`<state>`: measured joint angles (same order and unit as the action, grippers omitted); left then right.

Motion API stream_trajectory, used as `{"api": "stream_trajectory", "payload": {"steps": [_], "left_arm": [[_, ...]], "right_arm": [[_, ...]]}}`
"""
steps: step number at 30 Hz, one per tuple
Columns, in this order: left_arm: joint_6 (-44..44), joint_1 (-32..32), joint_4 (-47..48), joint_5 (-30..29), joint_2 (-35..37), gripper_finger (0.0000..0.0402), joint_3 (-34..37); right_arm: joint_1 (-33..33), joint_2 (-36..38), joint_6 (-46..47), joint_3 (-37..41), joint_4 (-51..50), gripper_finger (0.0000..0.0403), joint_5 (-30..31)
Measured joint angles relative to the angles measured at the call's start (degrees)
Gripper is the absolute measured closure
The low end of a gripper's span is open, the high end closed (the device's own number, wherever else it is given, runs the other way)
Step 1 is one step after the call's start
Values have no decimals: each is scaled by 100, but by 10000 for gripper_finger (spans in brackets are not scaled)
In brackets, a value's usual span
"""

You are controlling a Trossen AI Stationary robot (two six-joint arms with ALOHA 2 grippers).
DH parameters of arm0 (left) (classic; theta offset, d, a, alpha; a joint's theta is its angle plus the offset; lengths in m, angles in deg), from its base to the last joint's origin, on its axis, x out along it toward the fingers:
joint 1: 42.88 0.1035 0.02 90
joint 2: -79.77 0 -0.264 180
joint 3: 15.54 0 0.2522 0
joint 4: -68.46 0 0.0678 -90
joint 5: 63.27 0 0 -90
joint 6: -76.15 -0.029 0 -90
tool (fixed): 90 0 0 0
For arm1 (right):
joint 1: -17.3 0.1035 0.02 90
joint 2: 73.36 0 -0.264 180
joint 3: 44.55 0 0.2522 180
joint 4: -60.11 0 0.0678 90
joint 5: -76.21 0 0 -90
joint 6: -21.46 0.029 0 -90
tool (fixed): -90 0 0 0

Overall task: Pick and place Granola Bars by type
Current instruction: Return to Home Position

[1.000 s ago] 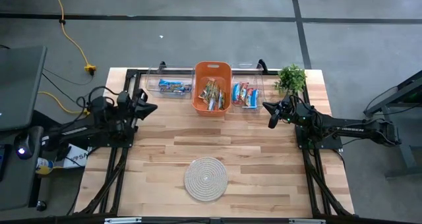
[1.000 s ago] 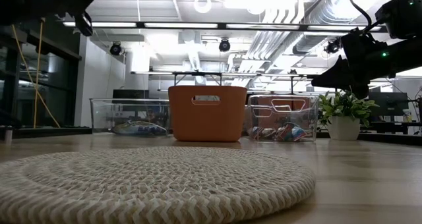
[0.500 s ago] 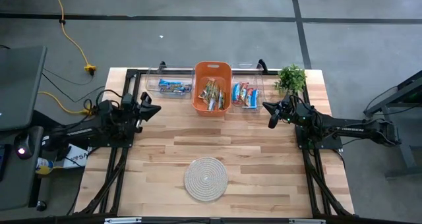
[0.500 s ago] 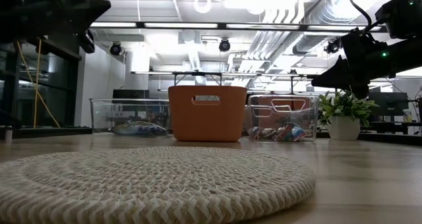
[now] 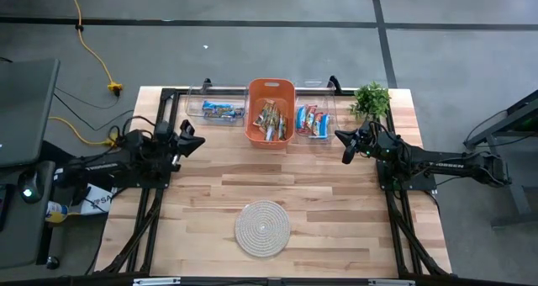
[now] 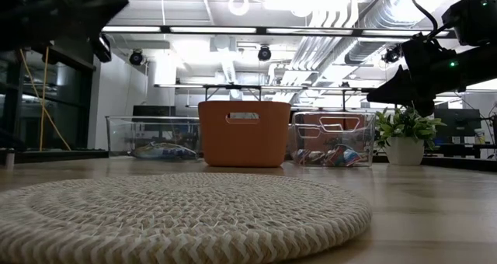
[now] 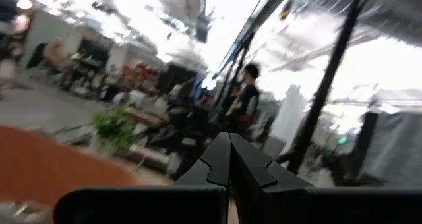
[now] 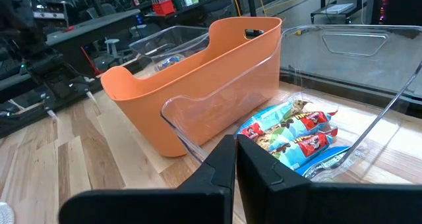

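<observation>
wooden table (image 5: 336, 202), three bins (image 5: 270, 82), rope mat (image 5: 262, 227), potted plant (image 5: 371, 99)

The bin (image 8: 198, 85) is clear, the bars (image 8: 291, 126) red-and-blue.

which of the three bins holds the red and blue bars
The right clear bin, beside the plant; the orange middle bin holds tan bars, the left clear bin blue ones.

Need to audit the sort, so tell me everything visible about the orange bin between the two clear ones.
The orange plastic bin is an opaque, smooth-walled rectangular tub with rounded corners and a slot handle cut into each end wall. It stands upright at the far middle of the wooden table and holds a loose pile of tan-wrapped granola bars. The right transparent bin sits against one long side. The left transparent bin sits beside the other, contact unclear.
</observation>
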<state>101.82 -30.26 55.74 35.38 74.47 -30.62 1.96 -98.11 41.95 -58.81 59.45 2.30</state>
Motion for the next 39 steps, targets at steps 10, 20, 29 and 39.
{"api": "stream_trajectory", "payload": {"steps": [10,20,29,39], "left_arm": [[-1215,-937,665,-1372,-19,401,2],[-1455,-966,1483,-1717,-23,401,4],[-1458,-966,2478,-2203,-18,401,4],[-2096,-964,2489,-2246,-20,401,4]], "right_arm": [[1,-1,0,0,-1,402,0],[-1,-1,0,-1,0,402,0],[-1,0,0,0,0,402,0],[0,1,0,-1,-2,402,0]]}}
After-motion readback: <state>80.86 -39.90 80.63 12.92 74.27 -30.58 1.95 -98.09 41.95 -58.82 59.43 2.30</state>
